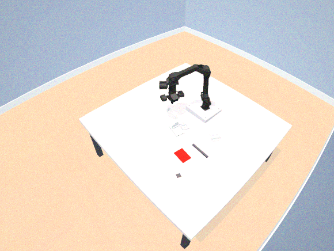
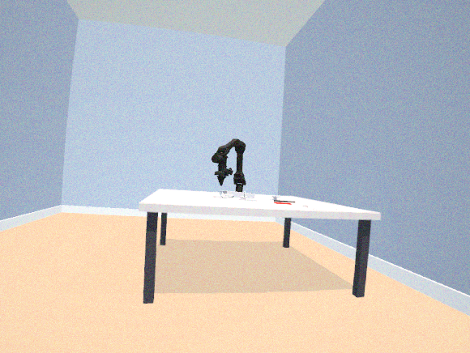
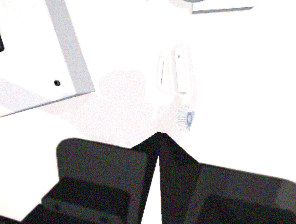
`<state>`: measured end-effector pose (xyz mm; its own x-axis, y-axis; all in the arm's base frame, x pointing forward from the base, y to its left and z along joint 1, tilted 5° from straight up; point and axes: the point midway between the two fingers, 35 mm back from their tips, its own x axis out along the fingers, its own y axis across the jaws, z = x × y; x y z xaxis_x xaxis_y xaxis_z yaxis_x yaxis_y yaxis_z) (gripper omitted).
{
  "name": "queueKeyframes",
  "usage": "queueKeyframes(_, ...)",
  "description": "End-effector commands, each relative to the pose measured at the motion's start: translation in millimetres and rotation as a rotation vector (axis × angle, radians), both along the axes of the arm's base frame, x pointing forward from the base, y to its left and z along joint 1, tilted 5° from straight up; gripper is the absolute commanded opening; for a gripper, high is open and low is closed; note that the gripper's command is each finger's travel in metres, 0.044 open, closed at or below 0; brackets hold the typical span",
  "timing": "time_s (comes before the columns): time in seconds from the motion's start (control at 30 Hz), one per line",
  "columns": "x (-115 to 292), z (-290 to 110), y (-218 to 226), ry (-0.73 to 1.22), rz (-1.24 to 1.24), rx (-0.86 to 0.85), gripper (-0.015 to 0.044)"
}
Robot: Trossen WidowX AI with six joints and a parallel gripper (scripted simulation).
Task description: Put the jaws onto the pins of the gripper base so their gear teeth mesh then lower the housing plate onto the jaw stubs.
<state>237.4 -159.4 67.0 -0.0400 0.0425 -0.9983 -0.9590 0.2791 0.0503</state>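
Observation:
My gripper (image 1: 173,102) (image 2: 220,185) (image 3: 160,136) is shut and empty, pointing down above the table near the arm's base. A white jaw (image 3: 181,70) lies flat just beyond the fingertips in the wrist view, its bluish gear teeth toward them; it shows faintly in the top view (image 1: 169,109). A pale plate-like assembly (image 1: 179,130) with raised parts lies farther toward the middle; its edge shows at the top of the wrist view (image 3: 222,9). Whether it is the gripper base or the housing plate is hard to tell. A small pale part (image 1: 215,137) lies apart, too washed out to identify.
The white mounting block (image 1: 205,115) (image 3: 30,65) of the arm stands close beside the gripper. A red rectangle (image 1: 182,155), a dark bar (image 1: 200,150) and a small dark square (image 1: 178,175) lie farther out on the white table (image 1: 138,129) (image 2: 259,211).

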Motion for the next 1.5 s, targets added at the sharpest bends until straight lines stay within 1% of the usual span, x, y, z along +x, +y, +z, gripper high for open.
queueKeyframes(0.0, -3.2, -0.6, 0.4, 0.0, 0.102, 0.001, 0.0)
queueKeyframes(0.33, -5.9, -0.6, 0.7, -0.008, 0.303, 0.009, 0.0)
queueKeyframes(0.63, -5.9, -1.7, 0.7, -0.009, 0.306, 0.009, 0.0)
queueKeyframes(1.47, -6.7, -42.6, 1.7, -0.009, 0.306, 0.009, 0.0)
